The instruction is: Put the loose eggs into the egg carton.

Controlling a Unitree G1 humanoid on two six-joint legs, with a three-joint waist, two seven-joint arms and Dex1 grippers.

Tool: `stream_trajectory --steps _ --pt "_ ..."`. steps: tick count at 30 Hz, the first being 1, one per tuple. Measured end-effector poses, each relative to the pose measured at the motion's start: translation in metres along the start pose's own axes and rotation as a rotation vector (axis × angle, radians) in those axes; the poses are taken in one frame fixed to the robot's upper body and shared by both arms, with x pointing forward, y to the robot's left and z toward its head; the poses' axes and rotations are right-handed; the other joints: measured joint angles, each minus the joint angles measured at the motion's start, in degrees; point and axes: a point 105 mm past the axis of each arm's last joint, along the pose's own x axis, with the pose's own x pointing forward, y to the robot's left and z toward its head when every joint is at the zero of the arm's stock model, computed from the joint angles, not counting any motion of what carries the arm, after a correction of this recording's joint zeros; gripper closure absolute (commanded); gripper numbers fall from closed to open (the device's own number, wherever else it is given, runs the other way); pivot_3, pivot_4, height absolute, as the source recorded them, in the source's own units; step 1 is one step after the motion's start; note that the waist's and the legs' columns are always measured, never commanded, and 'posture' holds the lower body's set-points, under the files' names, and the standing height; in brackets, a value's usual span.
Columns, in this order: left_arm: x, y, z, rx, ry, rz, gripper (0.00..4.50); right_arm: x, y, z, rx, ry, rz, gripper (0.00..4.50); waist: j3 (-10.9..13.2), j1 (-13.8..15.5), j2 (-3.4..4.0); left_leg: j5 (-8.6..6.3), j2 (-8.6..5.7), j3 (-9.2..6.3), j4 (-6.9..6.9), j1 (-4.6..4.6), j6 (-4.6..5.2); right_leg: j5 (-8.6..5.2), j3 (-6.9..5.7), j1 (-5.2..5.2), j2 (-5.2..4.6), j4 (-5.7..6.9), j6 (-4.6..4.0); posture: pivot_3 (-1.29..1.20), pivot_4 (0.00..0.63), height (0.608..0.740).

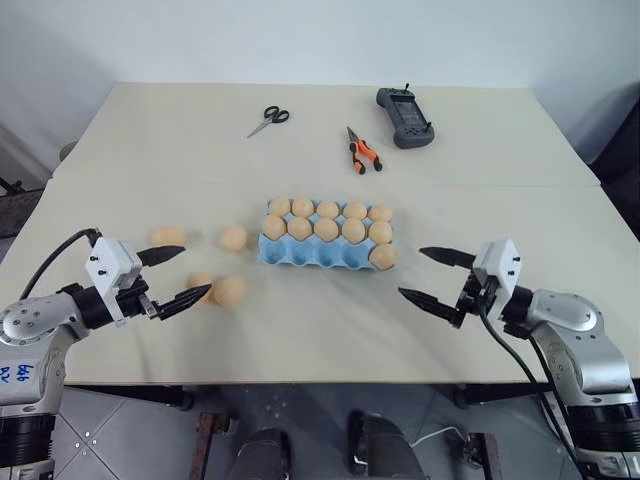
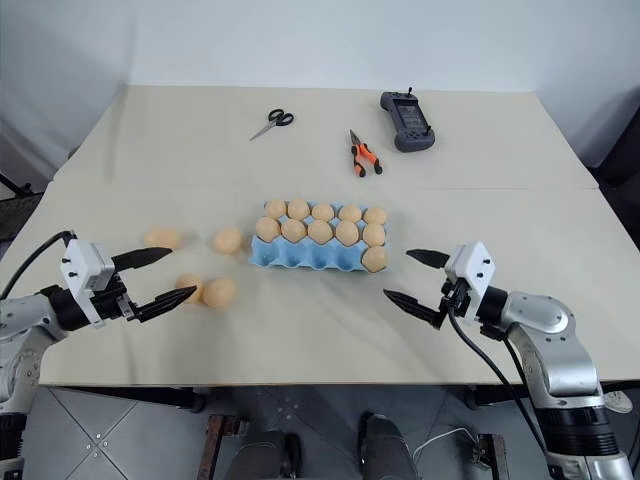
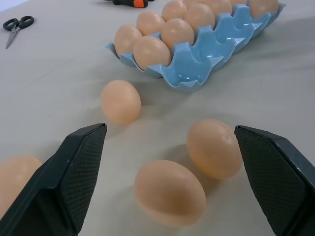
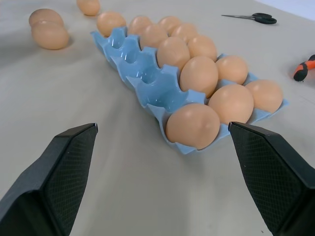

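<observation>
- the egg carton [image 1: 300,254]: a light blue moulded tray lying flat at the table's middle. its two far rows are full of pale orange-tan eggs; the near row has one egg at its right end and four empty cups.
- the loose eggs [image 1: 229,290]: four, left of the carton. two touch as a pair; two lie apart, farther back.

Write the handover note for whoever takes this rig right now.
Left claw: open, empty, level over two of the loose eggs.
Right claw: open, empty, near the right end of the egg carton.
Done: eleven eggs sit in the carton; back two rows full, front row has one at its right end.
Left: four loose eggs on the table, left of the carton; four front cups empty.
</observation>
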Motion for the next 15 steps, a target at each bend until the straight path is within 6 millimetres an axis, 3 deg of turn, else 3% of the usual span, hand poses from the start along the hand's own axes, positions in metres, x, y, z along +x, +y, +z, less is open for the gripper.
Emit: stream_trajectory --steps 7,15 --pt "0.003 -0.003 0.000 -0.006 0.003 -0.028 0.09 0.001 0.008 0.008 -0.011 -0.029 0.032 0.00 0.00 0.09 0.00 0.00 0.00 0.00 0.00 0.01 0.00 0.00 0.00 0.00 0.01 0.00 0.00 0.00 0.150 0.740" --pt "0.033 -0.018 -0.003 0.041 0.081 -0.200 0.09 -0.003 0.037 0.037 -0.077 -0.093 0.165 0.00 0.00 1.12 0.00 0.00 -0.05 -0.02 0.03 -0.01 0.00 0.00 -0.04 -0.01 0.14 -0.03 0.00 0.00 0.150 0.740"
